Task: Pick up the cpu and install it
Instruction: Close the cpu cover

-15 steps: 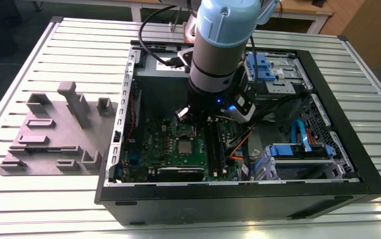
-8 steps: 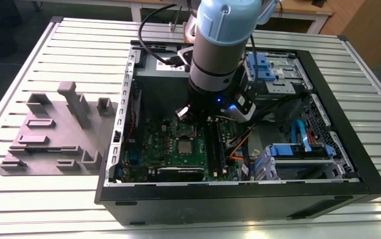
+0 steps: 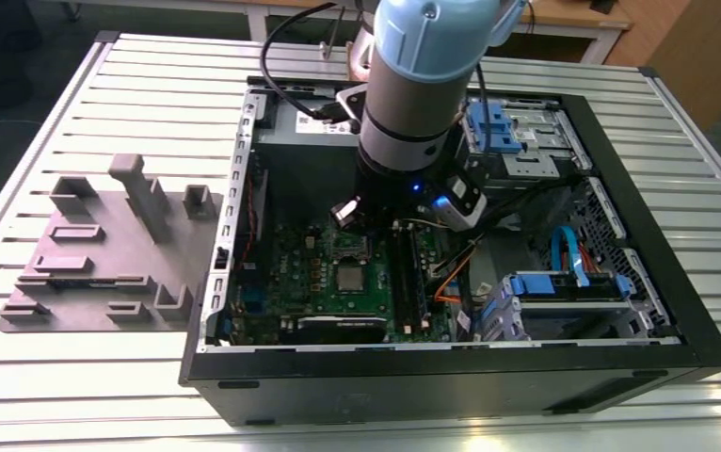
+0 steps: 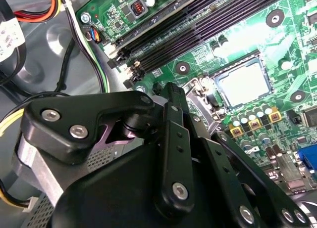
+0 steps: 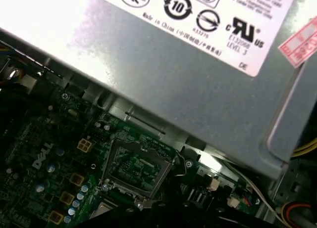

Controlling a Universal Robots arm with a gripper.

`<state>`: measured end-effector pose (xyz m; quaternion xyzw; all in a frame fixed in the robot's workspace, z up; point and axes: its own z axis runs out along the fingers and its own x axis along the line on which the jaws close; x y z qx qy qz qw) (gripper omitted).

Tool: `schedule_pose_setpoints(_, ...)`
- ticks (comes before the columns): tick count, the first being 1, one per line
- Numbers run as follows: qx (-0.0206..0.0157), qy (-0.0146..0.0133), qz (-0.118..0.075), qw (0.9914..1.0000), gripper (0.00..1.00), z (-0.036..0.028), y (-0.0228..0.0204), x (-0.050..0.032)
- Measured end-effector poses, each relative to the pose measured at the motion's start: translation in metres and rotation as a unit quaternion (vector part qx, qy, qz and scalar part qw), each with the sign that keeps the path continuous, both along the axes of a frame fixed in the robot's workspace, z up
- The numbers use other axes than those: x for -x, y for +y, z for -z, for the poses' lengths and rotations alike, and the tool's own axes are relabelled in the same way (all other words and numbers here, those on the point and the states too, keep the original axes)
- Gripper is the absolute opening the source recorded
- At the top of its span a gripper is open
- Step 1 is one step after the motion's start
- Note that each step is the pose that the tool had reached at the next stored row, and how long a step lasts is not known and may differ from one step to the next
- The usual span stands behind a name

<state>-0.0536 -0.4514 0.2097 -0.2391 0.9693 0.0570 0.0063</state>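
Slatted table carries an open PC case, with a grey tray on the exterior view's left. Arm reaches into the case above the motherboard. Gripper: fully closed, holding nothing. Cpu lies flat in the socket, near the gripper.

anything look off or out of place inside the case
Nothing looks damaged, spilled or askew. The cpu lies flat and square in its socket on the motherboard, and the socket's hinged metal frame stands open beside it, which fits mid-install work rather than a fault.
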Motion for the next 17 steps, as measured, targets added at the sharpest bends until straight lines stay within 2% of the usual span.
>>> schedule_pose_setpoints(2,-0.0024,0.0000,0.000,1.00000,0.10,-0.0007,-0.0013,0.0000)
schedule_pose_setpoints(7,-0.0138,0.0000,0.000,0.99991,0.10,-0.0024,-0.0053,0.0000)
schedule_pose_setpoints(9,-0.0169,0.0000,0.000,0.99986,0.10,-0.0033,-0.0070,0.0000)
schedule_pose_setpoints(13,-0.0198,0.0000,0.000,0.99980,0.10,-0.0064,-0.0111,0.0000)
schedule_pose_setpoints(17,-0.0202,0.0001,0.000,0.99980,0.10,-0.0087,-0.0157,-0.0004)
